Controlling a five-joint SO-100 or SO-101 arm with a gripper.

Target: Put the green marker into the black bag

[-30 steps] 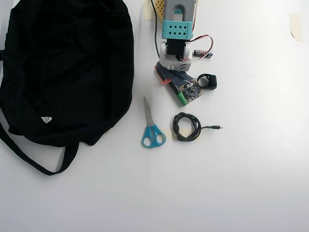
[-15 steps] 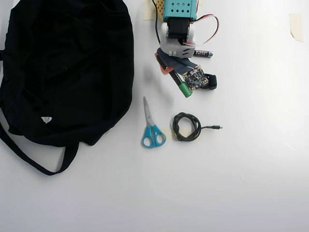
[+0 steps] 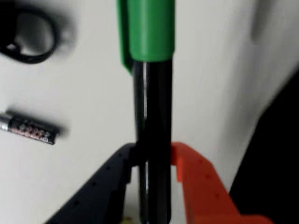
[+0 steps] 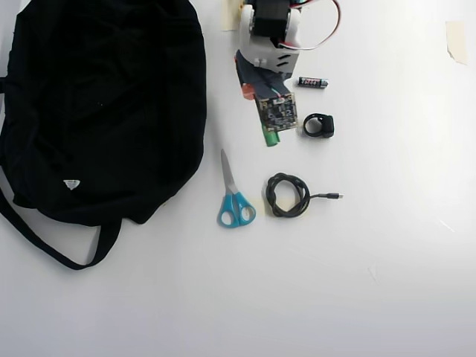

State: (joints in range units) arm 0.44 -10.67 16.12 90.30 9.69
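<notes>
- Between the two fingers of the gripper (image 3: 152,158) stands the green marker (image 3: 152,107); in the wrist view the black finger (image 3: 110,175) presses its barrel from the left and the orange finger (image 3: 198,179) from the right, so the tool is clamped narrowly on the marker with the green cap pointing away from the wrist.
- Judging by this grip, the pick-up looks done; whether the marker is fully clear of the table (image 4: 387,260) I cannot tell; the carry to the black bag (image 4: 104,111) and the release into it are left.
- Seen from overhead, only the green tip of the marker (image 4: 272,138) shows below the arm's circuit board (image 4: 276,111); the bag fills the far left of the scene, well apart from the marker, so a move to the left remains.
- Overhead alone gives the layout: scissors (image 4: 234,197) and coiled cable (image 4: 288,195) lie nearer than the gripper; a battery (image 4: 313,82) and a small black ring (image 4: 318,125) lie to its right.
- Wrist view alone gives the contact of fingers and barrel; it also shows the battery (image 3: 30,129), the ring (image 3: 28,39) blurred at upper left, and a dark mass at lower right, probably the bag.
</notes>
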